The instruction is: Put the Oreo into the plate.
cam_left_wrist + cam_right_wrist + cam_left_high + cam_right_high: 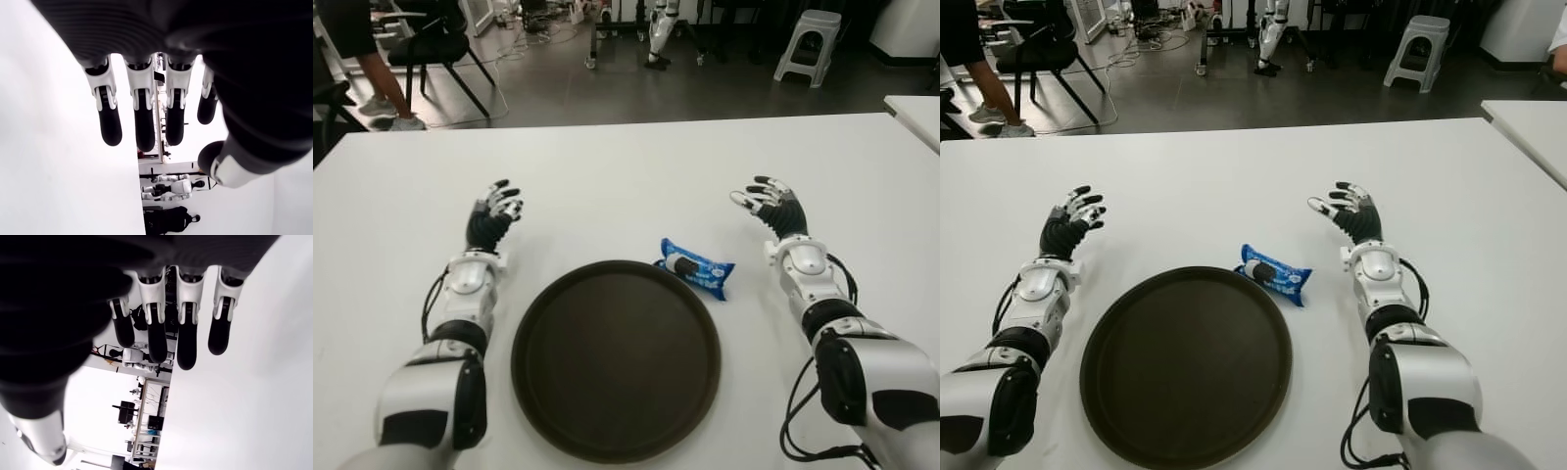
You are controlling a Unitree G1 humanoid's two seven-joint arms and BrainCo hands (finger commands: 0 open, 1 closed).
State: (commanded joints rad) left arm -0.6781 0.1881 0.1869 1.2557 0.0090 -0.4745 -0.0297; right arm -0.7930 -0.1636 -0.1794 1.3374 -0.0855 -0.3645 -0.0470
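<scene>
The small blue Oreo packet (696,268) lies flat on the white bench (607,176). It sits just outside the big round dark brown plate (616,357), at about 1 o'clock from the plate's middle, with one end close to the rim. Nothing is in the plate yet.

The right hand (771,203) is above the bench at about 2 o'clock from the packet, a little way off. Its fingers (187,338) are spread and hold nothing. The left hand (495,212) shows on the other side of the plate, at about 10 o'clock from it, also spread and holding nothing.

The right hand looks best for this job because it is nearer. It should come over the packet, go down, and pinch it across its short sides, thumb on one side and fingers on the other. The wrapper looks thin and slippery, so a gentle, steady squeeze is wise. Then lift it clear of the rim, carry it toward 7 o'clock, and let go over the plate's middle.
</scene>
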